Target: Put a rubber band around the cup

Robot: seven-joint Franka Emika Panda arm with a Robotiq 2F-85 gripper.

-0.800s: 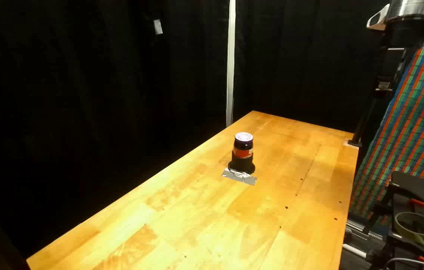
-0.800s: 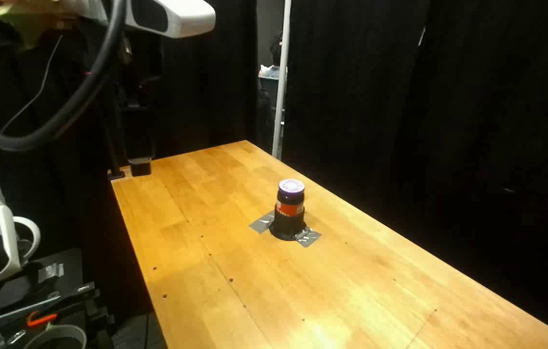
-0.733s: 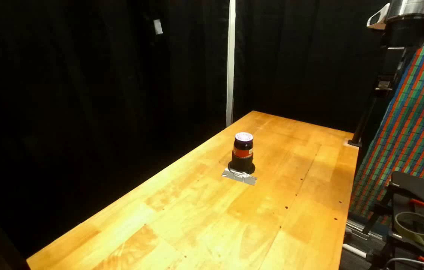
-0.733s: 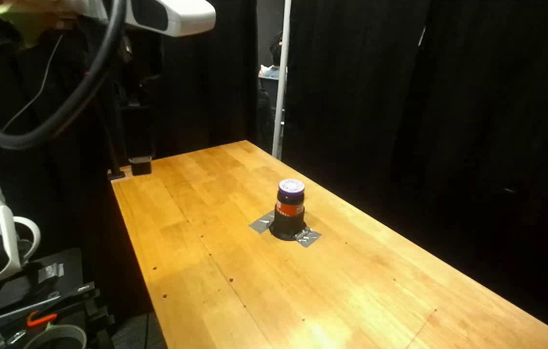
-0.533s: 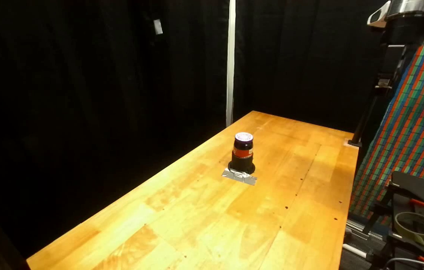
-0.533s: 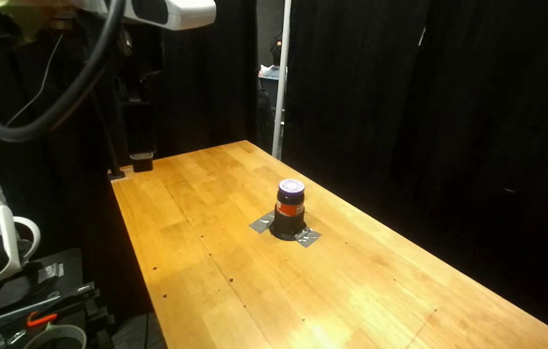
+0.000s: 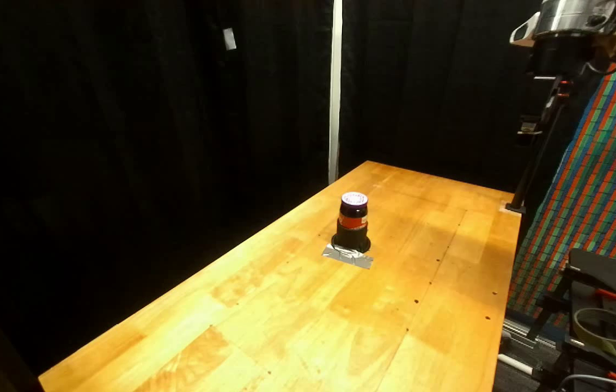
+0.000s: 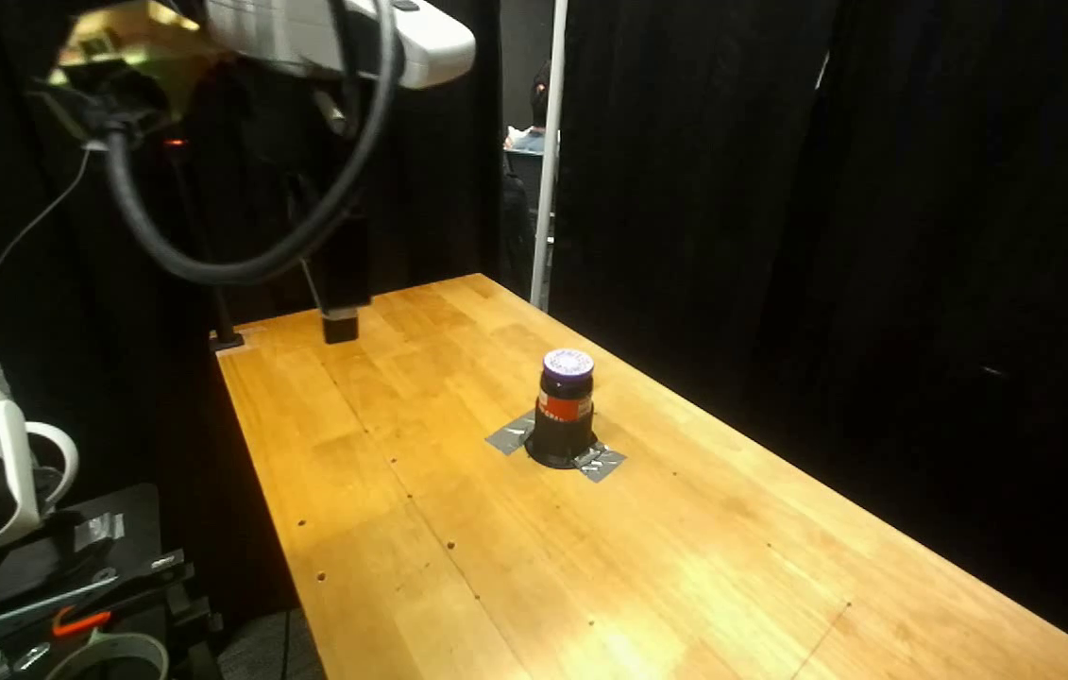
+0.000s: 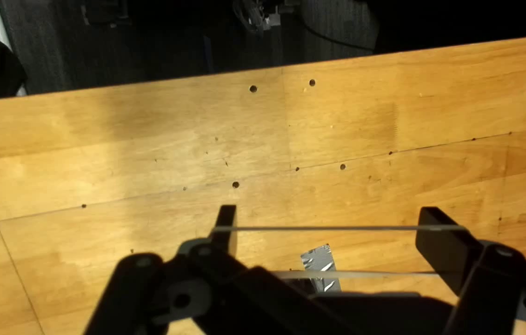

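The cup (image 7: 353, 222) stands upright on the wooden table in both exterior views (image 8: 564, 408). It is orange-red with dark bands and a pale printed top, and sits in a black base. My gripper (image 9: 330, 227) is open in the wrist view. A thin pale rubber band (image 9: 323, 228) is stretched around both fingers, its two strands running across the gap. In an exterior view the gripper (image 8: 341, 321) hangs dark, beyond and to one side of the cup, apart from it. In the wrist view the cup is hidden behind the gripper.
Silver tape (image 8: 599, 462) fixes the black base to the wooden table (image 7: 286, 326). A thin black post (image 8: 224, 326) stands at a table corner. A dark side cart holds a tape roll (image 7: 605, 329). A thick black cable (image 8: 212, 269) loops from the arm. Black curtains surround the table.
The arm rose slightly at first, then moved sideways over the table, nearer to the cup in both exterior views. The cup has not moved.
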